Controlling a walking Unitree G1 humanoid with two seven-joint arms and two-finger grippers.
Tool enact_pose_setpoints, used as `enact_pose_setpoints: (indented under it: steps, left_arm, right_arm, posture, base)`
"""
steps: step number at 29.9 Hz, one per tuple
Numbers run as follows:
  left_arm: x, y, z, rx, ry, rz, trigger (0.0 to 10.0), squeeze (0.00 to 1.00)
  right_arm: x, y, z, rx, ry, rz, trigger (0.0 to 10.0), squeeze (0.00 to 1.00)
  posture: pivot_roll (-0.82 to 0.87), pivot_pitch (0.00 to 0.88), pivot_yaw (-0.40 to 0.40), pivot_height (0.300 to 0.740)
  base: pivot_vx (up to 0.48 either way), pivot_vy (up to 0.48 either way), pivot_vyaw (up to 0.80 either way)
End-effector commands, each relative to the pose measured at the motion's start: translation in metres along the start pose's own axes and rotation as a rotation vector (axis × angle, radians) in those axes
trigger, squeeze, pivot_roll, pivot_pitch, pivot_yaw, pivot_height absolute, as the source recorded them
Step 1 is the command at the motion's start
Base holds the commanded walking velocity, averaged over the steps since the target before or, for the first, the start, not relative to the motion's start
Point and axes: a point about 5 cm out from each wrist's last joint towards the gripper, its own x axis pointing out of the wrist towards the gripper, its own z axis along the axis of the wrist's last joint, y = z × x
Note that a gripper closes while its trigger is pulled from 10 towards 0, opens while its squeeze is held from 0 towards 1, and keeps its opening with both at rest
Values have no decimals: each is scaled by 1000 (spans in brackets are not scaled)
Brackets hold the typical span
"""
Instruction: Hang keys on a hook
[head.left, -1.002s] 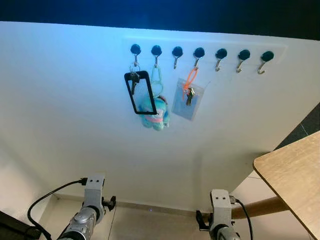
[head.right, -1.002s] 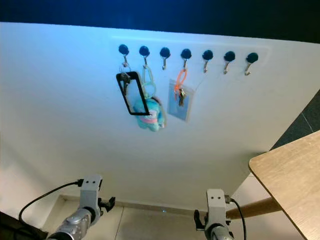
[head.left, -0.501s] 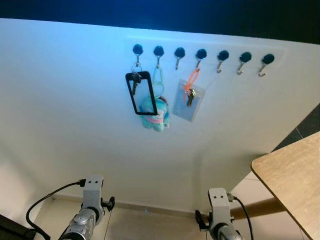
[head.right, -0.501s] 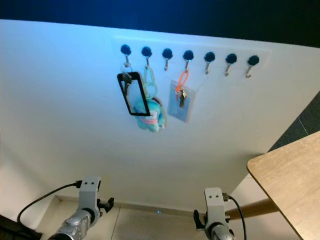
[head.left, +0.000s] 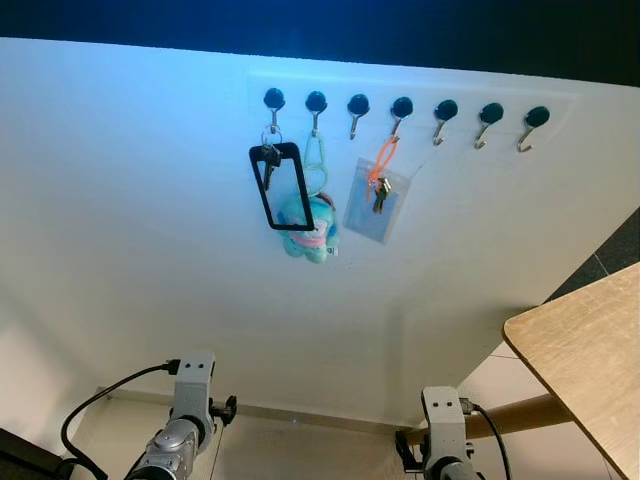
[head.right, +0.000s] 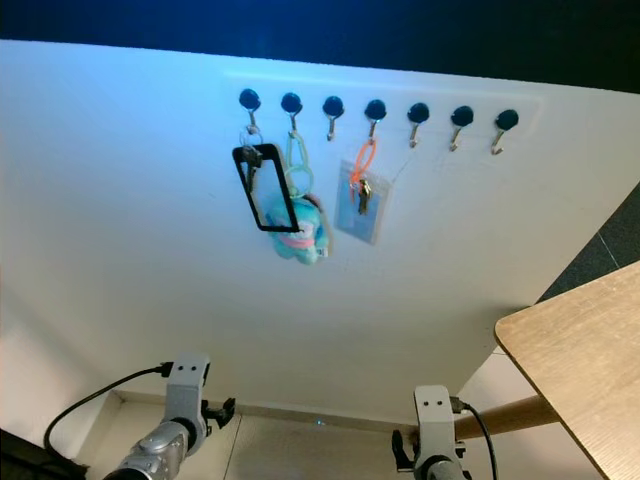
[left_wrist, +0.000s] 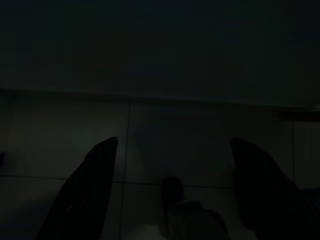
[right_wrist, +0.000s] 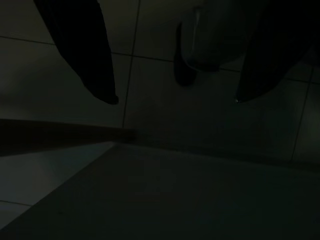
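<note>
White wall (head.left: 130, 230) carries a row of seven black-knobbed hooks (head.left: 400, 106). First hook: keys (head.left: 270, 152) with black rectangular tag (head.left: 281, 186). Second: teal plush keychain (head.left: 308, 226). Fourth: orange loop with key in clear sleeve (head.left: 377, 198). Other hooks bare. Wooden table (head.left: 585, 345) at right. Left gripper (left_wrist: 172, 150) hangs low over dim tiled floor (left_wrist: 200, 145), fingers spread, nothing held. Right gripper (right_wrist: 175, 97) likewise low, fingers apart, unloaded.

Keys (head.left: 379, 190) on fourth hook (head.left: 400, 108), table (head.left: 585, 350) right
</note>
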Motion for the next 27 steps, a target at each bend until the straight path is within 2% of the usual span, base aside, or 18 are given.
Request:
enact_pose_setpoints:
  steps: [1,5,7,13,27]
  left_arm:
    - [-1,-1,-4,-10,14,4,10000,0]
    - [-1,-1,-5,-12,20,1,10000,0]
    - [0,-5,-5,14,20,-18,10000,0]
    - [0,-6,-3,29,10,-16,10000,0]
    - [0,-7,-4,94,20,-32,10000,0]
  right_arm:
    - [0,-1,-2,-1,12,-8,10000,0]
    - [0,-1,-2,-5,13,-7,10000,0]
    - [0,-3,0,16,2,-17,10000,0]
    - [-1,-3,-5,-23,25,-4,10000,0]
    - [-4,-7,-12,34,46,-40,10000,0]
  posture:
    - [20,16,-19,740]
    - [15,22,-11,740]
    - [21,12,-22,740]
    - [22,3,-24,740]
    - [16,2,-4,740]
  base:
    - [0,0,0]
    - [0,0,0]
    - [0,0,0]
    - [0,0,0]
    - [0,0,0]
